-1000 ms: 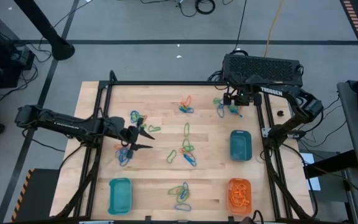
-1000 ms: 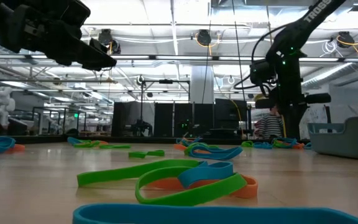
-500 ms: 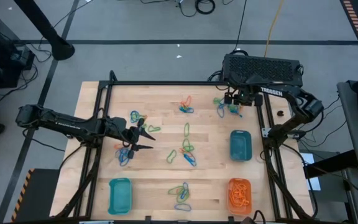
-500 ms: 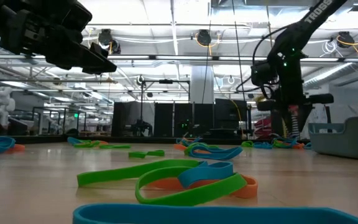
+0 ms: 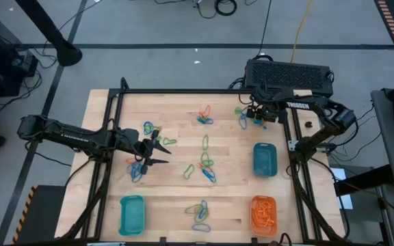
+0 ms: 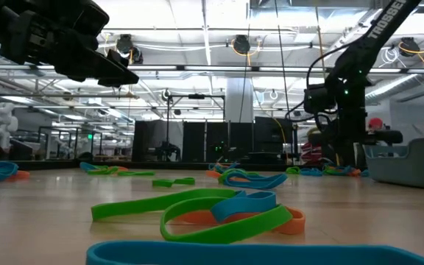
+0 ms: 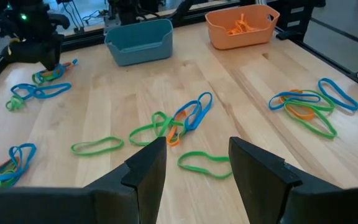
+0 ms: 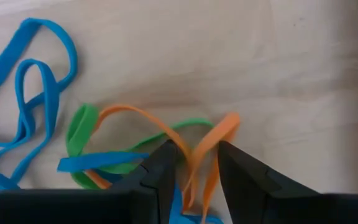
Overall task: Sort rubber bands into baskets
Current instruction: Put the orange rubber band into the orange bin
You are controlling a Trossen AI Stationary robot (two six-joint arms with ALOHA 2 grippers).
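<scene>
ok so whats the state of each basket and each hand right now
orange plastic basket: holds orange rubber bands
teal plastic basket by the right arm: looks empty
teal plastic basket at front left: looks empty
left hand: open, holding nothing
right hand: fingers astride an orange rubber band, grip unclear

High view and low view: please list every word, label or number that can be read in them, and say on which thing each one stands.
"TROSSEN", white letters on the right arm, high view.
"TROSSEN", cut off at the picture's edge, on the right arm's upper link, low view.
White lettering on the left arm, high view: too small to read.
No other readable text on the baskets or the table.
</scene>
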